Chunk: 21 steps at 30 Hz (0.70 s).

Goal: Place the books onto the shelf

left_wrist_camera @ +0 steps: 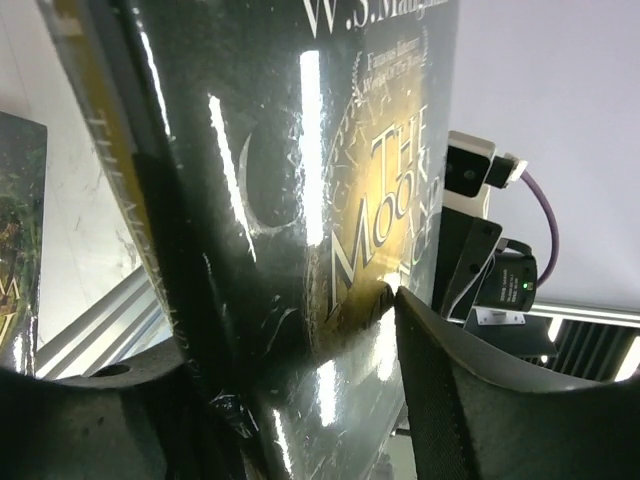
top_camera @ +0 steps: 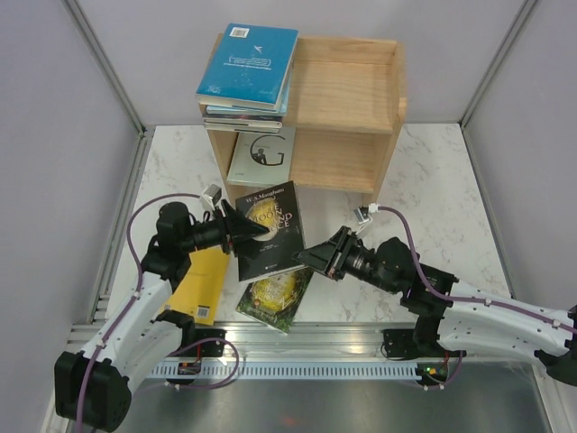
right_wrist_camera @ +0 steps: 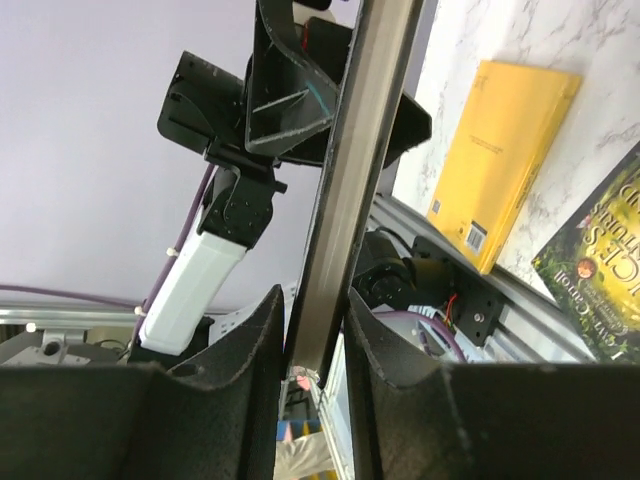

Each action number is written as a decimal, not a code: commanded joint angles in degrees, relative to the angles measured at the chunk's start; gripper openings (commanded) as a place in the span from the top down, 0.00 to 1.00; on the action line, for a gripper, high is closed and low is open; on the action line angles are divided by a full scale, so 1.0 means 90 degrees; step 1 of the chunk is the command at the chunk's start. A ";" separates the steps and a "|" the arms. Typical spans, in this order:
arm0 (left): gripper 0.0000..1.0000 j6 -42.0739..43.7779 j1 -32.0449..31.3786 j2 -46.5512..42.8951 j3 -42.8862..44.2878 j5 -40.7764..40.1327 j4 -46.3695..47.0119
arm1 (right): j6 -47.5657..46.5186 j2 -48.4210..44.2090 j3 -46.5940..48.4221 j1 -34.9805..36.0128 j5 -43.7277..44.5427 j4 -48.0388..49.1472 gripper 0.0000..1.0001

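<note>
Shelving was partly done: a stack lay atop the shelf, a grey book below. The black book was clamped midair by the right pincer; the left pincer's grip could not be told. A yellow book and a green book were left on the table.

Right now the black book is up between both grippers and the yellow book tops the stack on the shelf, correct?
No. The yellow book lies on the table, as the top external view shows; a teal book tops the stack on the shelf. The black book is between the left gripper and right gripper.
</note>
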 commanded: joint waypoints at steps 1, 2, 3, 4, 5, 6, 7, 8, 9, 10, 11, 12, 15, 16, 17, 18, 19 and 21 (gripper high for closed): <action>0.38 0.0475 -0.0007 -0.0090 0.0102 0.0387 -0.0098 | -0.0476 -0.0225 0.0734 -0.0017 0.0384 0.0401 1.00; 0.36 0.0523 -0.0007 -0.0109 0.0111 0.0407 -0.0128 | -0.0515 -0.0245 0.0783 -0.0017 0.0394 0.0323 1.00; 0.36 0.0543 0.0002 -0.0119 0.0111 0.0407 -0.0157 | -0.0564 -0.0264 0.0870 -0.0017 0.0404 0.0294 1.00; 0.34 0.0553 0.0002 -0.0119 0.0121 0.0398 -0.0215 | -0.0574 -0.0274 0.0900 -0.0007 0.0414 0.0264 1.00; 0.32 0.0582 -0.0007 -0.0139 0.0121 0.0388 -0.0235 | -0.0584 -0.0303 0.0920 -0.0017 0.0443 0.0206 1.00; 0.31 0.0602 0.0002 -0.0158 0.0131 0.0397 -0.0255 | -0.0584 -0.0361 0.0930 -0.0007 0.0472 0.0196 1.00; 0.30 0.0621 -0.0007 -0.0149 0.0160 0.0397 -0.0294 | -0.0584 -0.0391 0.0930 -0.0007 0.0492 0.0176 1.00; 0.29 0.0641 -0.0007 -0.0149 0.0170 0.0397 -0.0323 | -0.0584 -0.0430 0.0930 -0.0007 0.0541 0.0128 1.00; 0.28 0.0670 0.0002 -0.0139 0.0199 0.0407 -0.0343 | -0.0584 -0.0498 0.0920 -0.0017 0.0551 0.0098 1.00; 0.27 0.0690 0.0002 -0.0139 0.0257 0.0407 -0.0372 | -0.0574 -0.0547 0.0930 -0.0017 0.0580 0.0069 1.00; 0.27 0.0748 -0.0007 -0.0139 0.0287 0.0407 -0.0440 | -0.0574 -0.0586 0.0920 -0.0007 0.0609 0.0011 1.00; 0.27 0.0748 0.0002 -0.0139 0.0316 0.0407 -0.0450 | -0.0574 -0.0664 0.0901 -0.0007 0.0638 -0.0019 1.00; 0.33 0.0778 -0.0007 -0.0139 0.0395 0.0407 -0.0450 | -0.0555 -0.0723 0.0833 -0.0017 0.0571 -0.0097 1.00; 0.36 0.0816 0.0002 -0.0120 0.0462 0.0407 -0.0450 | -0.0545 -0.0704 0.0803 -0.0007 0.0541 -0.0107 1.00; 0.46 0.0836 -0.0007 -0.0119 0.0492 0.0407 -0.0450 | -0.0497 -0.0617 0.0793 -0.0017 0.0483 -0.0107 1.00; 0.52 0.0827 -0.0007 -0.0100 0.0521 0.0407 -0.0450 | -0.0487 -0.0548 0.0735 -0.0007 0.0299 -0.0088 1.00; 0.62 0.0836 0.0002 -0.0071 0.0589 0.0407 -0.0431 | -0.0448 -0.0490 0.0735 0.0002 0.0249 -0.0020 1.00; 0.69 0.0817 -0.0007 -0.0041 0.0648 0.0466 -0.0295 | -0.0428 -0.0275 0.0657 -0.0007 0.0131 0.0146 1.00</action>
